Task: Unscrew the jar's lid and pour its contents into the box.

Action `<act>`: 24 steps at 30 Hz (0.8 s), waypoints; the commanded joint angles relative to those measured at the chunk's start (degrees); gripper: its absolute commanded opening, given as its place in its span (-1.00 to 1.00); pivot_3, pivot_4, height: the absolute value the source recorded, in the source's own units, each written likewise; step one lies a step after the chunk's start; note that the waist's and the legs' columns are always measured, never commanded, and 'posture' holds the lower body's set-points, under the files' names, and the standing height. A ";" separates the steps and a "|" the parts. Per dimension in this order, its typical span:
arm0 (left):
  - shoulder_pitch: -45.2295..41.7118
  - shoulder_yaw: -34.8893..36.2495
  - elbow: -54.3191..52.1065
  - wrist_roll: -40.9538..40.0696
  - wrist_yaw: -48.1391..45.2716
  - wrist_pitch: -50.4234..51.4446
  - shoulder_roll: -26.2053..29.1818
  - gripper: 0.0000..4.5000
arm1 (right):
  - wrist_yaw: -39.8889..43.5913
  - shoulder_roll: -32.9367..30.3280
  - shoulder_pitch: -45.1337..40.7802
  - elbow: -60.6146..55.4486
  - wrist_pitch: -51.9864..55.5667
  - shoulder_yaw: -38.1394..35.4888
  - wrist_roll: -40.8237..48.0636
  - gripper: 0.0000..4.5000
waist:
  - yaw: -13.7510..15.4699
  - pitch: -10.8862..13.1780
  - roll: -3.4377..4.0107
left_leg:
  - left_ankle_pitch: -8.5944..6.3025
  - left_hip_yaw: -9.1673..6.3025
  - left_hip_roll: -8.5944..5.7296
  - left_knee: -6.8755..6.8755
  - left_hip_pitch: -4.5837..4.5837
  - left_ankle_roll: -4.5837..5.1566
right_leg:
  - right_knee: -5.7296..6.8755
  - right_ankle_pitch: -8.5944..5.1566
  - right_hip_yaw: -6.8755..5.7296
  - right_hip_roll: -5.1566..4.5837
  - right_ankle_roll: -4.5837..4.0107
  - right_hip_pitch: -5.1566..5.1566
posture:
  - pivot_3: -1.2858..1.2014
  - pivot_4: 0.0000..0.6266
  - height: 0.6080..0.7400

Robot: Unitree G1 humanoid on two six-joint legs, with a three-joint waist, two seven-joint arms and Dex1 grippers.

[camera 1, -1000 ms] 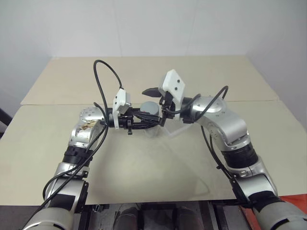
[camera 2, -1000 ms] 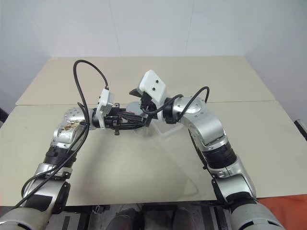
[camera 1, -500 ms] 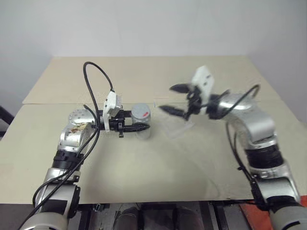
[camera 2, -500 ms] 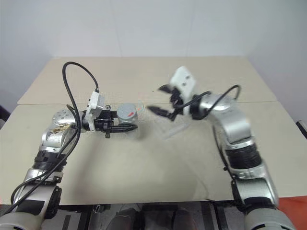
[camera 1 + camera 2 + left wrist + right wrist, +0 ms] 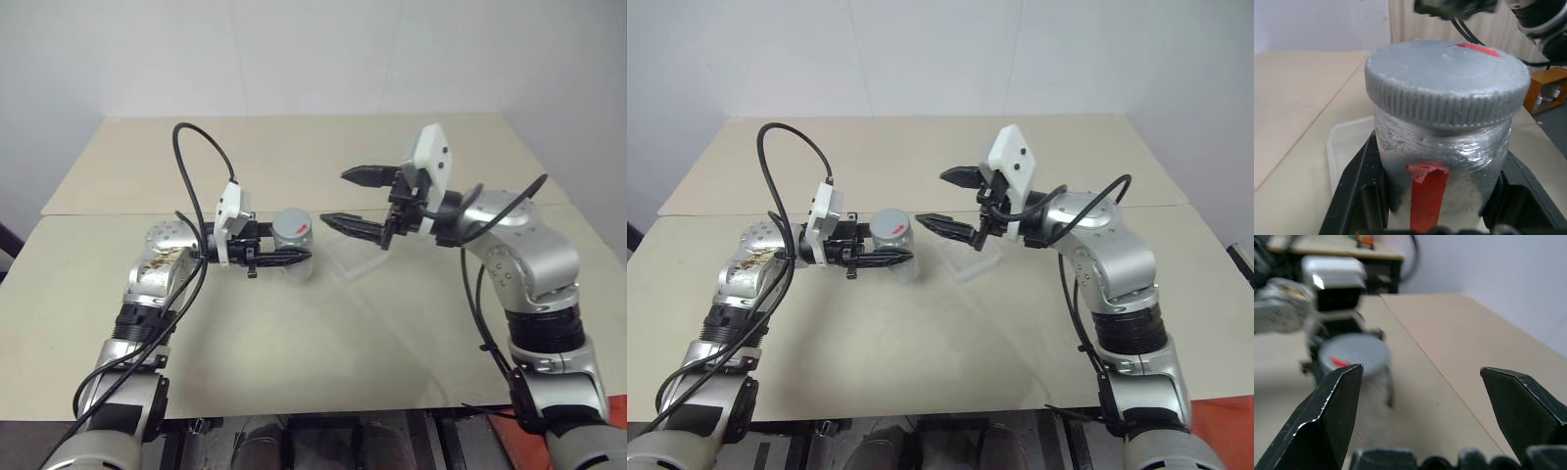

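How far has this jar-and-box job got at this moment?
Done: the left pincer is shut on the jar, holding it upright beside the clear box. In hand: the right pincer is open, off to the jar's side and apart from it. Left: the lid sits on the jar, so unscrewing and pouring remain.

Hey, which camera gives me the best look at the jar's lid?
The left wrist view: the lid sits close up there, ribbed edge and red mark plain, screwed on the jar. The head views show it as a small grey disc with the mark; the right wrist view shows it blurred.
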 commanded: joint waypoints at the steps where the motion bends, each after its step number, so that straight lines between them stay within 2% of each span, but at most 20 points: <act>1: -2.70 -0.25 1.13 0.37 -0.56 -1.46 -0.98 -0.14 | -1.44 2.35 -2.46 -2.15 0.43 2.52 -0.42 0.99 | -0.02 0.00 0.00 | 0.00 0.01 -0.01 0.00 0.00 0.00 | 0.00 0.00 0.00 0.00 0.00 0.00 | 0.03 -0.52 1.00; 11: -3.84 -0.16 2.25 1.02 -2.24 -2.08 -1.66 -0.14 | -2.93 6.86 -6.65 4.88 -1.00 6.65 -5.32 0.99 | -0.08 0.00 0.00 | 0.00 0.01 -0.02 0.00 0.00 0.00 | 0.01 0.00 -0.01 0.00 0.00 -0.02 | 0.03 -0.52 1.00; 24: -3.18 0.36 1.27 0.82 -2.65 -1.73 -0.35 -0.14 | -0.65 4.55 -5.83 7.66 -2.53 4.74 -5.82 0.99 | -0.13 0.00 0.00 | 0.00 0.00 -0.01 0.00 0.00 0.00 | 0.01 0.00 -0.02 0.00 0.00 -0.02 | 0.03 -0.52 1.00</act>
